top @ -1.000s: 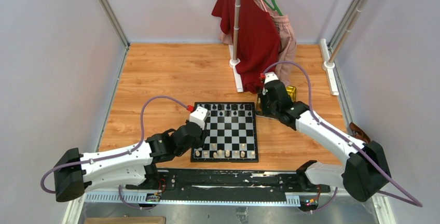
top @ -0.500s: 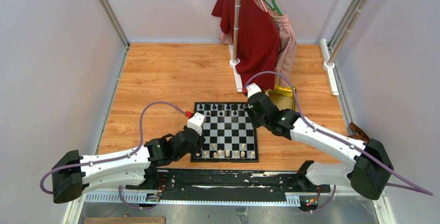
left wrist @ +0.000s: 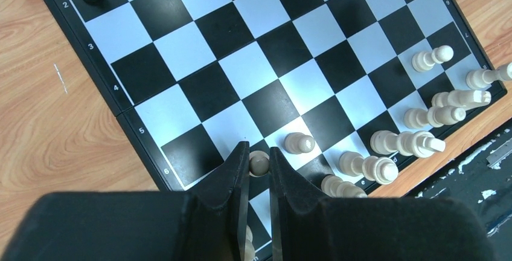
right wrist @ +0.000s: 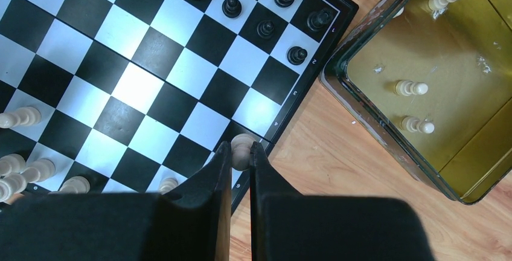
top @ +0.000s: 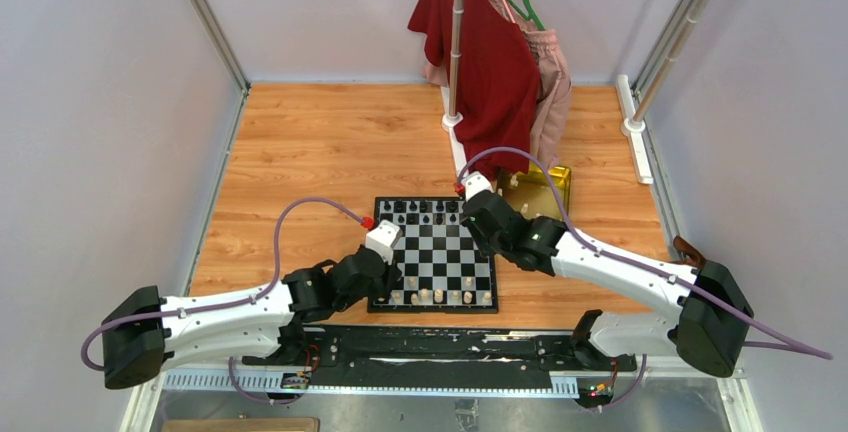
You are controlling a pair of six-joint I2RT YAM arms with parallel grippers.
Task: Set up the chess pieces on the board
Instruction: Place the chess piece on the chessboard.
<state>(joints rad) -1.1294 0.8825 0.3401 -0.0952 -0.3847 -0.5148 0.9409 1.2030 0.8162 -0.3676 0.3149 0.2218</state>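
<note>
Board [top: 447, 252] lies on the wooden table [top: 320, 142] just ahead of the arm bases in the overhead view. Black pieces [top: 430, 208] line its far edge and pale pieces [top: 440, 295] its near edge. The left gripper [top: 392, 272] is over the board's near-left part. The right gripper [top: 483, 227] is over its right side, with a gold tin [top: 545, 184] just beyond. A red shirt [top: 490, 52] hangs on a rack at the back. From this height the jaws of neither gripper can be made out.

In the left wrist view, the left gripper [left wrist: 258, 155] has its jaws narrow and pinches a pale pawn [left wrist: 258, 163] at the fingertips. It is above a square close to the board's border. A second pawn [left wrist: 299, 143] stands on the next square, just beside it. Taller pale pieces run along the edge to the right.

In the right wrist view, the right gripper [right wrist: 241, 152] also has narrow jaws, clamped on a pale piece [right wrist: 243, 145] whose rounded top shows between the fingertips. It is above the board's border on the tin side. The black pieces stand in two rows at the far end. The tin sits just beside the board, and four cream chessmen [right wrist: 410, 87] are inside it.
</note>
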